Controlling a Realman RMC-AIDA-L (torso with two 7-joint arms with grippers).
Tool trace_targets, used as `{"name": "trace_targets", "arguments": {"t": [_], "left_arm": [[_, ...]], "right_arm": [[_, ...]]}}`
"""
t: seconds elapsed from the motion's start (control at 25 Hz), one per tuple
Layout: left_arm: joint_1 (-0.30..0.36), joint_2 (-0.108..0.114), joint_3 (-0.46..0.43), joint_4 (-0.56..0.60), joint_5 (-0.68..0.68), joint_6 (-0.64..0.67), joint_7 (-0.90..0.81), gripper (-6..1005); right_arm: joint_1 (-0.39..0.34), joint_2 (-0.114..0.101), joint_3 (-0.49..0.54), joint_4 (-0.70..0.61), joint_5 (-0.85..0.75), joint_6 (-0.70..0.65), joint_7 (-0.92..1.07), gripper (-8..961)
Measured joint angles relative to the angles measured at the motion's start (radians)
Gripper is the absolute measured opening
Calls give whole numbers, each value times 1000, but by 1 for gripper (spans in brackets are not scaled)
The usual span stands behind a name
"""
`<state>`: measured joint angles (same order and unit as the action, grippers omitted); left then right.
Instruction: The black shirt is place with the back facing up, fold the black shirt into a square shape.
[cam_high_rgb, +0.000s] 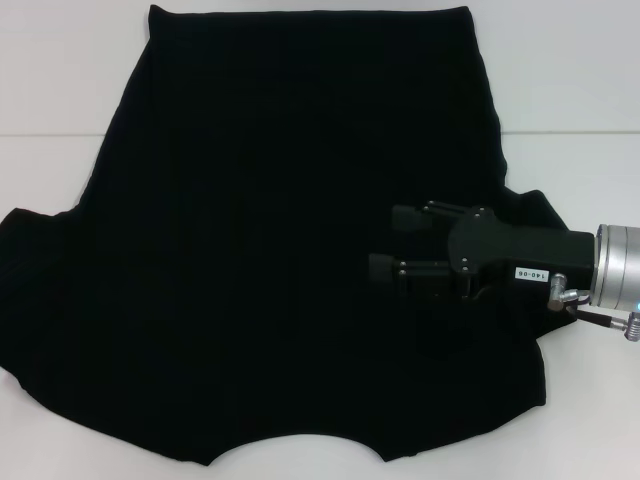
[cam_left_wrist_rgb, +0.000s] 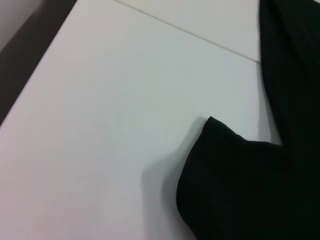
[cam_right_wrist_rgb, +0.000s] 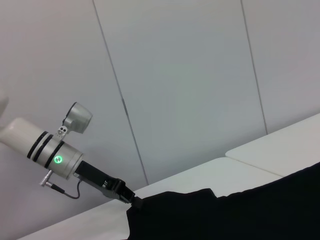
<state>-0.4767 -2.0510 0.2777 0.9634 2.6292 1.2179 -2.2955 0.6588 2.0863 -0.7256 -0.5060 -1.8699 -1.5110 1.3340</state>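
Head view: a large, plain matte black shirt (cam_high_rgb: 270, 250) of soft fabric lies spread across the white surface (cam_high_rgb: 570, 90), its straight hem at the far edge and its curved neckline at the near edge, a short sleeve flaring out on each side. The right tool (cam_high_rgb: 392, 242), black and mounted on a silver arm, reaches in over the shirt's right side beside the right sleeve; its two fingers stand apart with a gap between them and nothing is seen clamped there. The left tool does not appear here. No fold is visible anywhere on the shirt, so the task looks to be at its very start: both sides and the length remain to be turned in before any square takes shape.

Left wrist view: the shirt's left sleeve (cam_left_wrist_rgb: 240, 185) is raised off the surface, its corner pointing outward, with bare white surface beside it. The left tool's own fingers are out of frame.

Right wrist view: across the shirt, the left tool (cam_right_wrist_rgb: 131, 199) on its silver arm with a green light sits right at the shirt's left sleeve edge, seemingly touching the cloth. Whether its fingers are apart or closed on the fabric cannot be told. The shirt fills the low foreground, unfolded.
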Motion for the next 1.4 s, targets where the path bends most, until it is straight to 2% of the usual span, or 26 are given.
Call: {"name": "trace_targets", "arguments": {"t": [0.64,1.12,1.4], "left_arm": [[-21,-1,11,-9,-23,3,2,3],[-105,-3,14,-36,-55,3,47,2],[-117,2,29,-57,-60,8,58,2]], "right_arm": [[-3,0,0,0,0,-2,-1,916],[-2,0,0,1,0,-7,-6,916],[-10,0,0,2,0,-9,-6,916]]}}
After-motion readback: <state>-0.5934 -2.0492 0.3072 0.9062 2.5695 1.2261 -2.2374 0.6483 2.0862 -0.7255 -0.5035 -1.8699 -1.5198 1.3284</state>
